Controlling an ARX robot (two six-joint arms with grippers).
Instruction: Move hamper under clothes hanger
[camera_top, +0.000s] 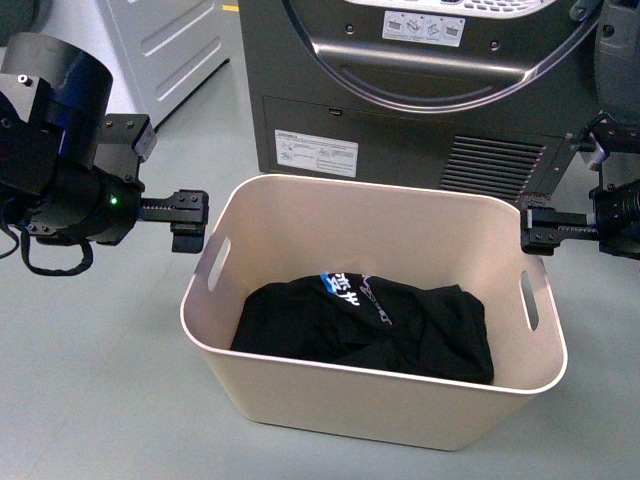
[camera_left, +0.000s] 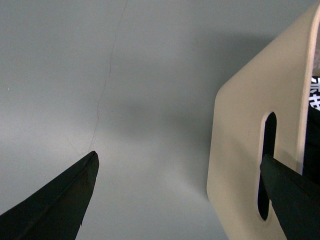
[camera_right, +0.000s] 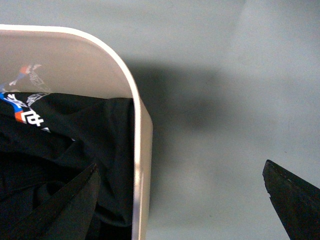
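The beige hamper (camera_top: 400, 405) stands on the floor in the middle of the front view, with black clothes (camera_top: 370, 325) lying inside it. My left gripper (camera_top: 190, 222) hovers open just outside its left short side, level with the rim. The left wrist view shows that side of the hamper (camera_left: 240, 150) and its handle slot (camera_left: 266, 165) between the spread fingers of the left gripper (camera_left: 178, 155). My right gripper (camera_top: 535, 228) is open at the right rim. In the right wrist view the hamper's rim (camera_right: 142, 150) passes between the fingers of the right gripper (camera_right: 180, 164). The clothes hanger is out of view.
A dark grey dryer (camera_top: 420, 80) with a round door stands right behind the hamper. A light grey cabinet (camera_top: 170, 40) is at the back left. Grey floor (camera_top: 90, 380) surrounds the tub on the left and front.
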